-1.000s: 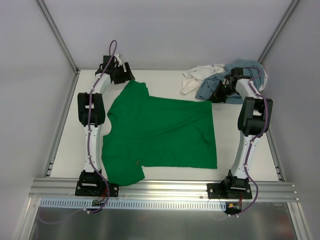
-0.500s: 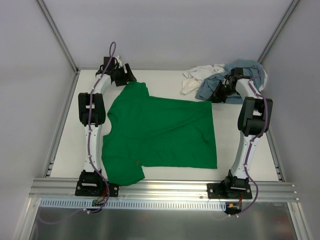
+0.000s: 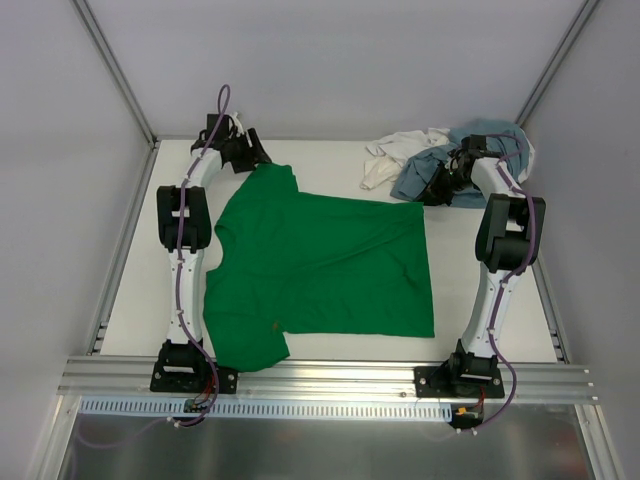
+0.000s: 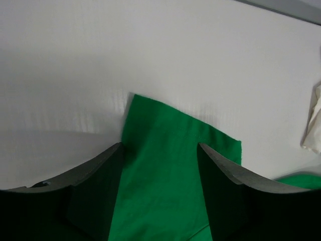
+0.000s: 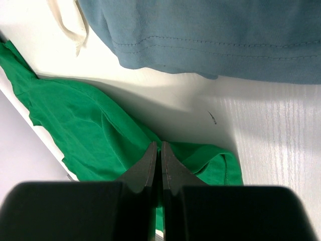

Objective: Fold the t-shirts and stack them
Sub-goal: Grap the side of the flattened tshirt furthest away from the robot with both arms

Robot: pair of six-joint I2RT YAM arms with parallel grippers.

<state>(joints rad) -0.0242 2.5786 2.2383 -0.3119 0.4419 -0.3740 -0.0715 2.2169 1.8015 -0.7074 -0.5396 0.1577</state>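
Observation:
The bright green t-shirt [image 3: 320, 265] lies spread flat in the middle of the table. My left gripper [image 3: 260, 160] hangs at its far-left sleeve [image 4: 165, 165]. It is open, and its fingers [image 4: 100, 170] straddle the sleeve's end. My right gripper [image 3: 432, 190] sits at the shirt's far-right corner, shut. Green cloth [image 5: 75, 125] is bunched up to its tips [image 5: 160, 144] and pinched there. The grey-blue t-shirt [image 3: 495, 135] and the white t-shirt [image 3: 395, 155] lie crumpled together at the far right, just beyond the right gripper.
The grey-blue shirt's hem [image 5: 210, 30] hangs close above the right fingertips. An edge of the white shirt [image 4: 313, 125] shows at the right of the left wrist view. Metal frame posts and grey walls close in the table [image 3: 130, 290].
The left gripper has shifted very slightly at the sleeve. The right arm and the shirts have not moved.

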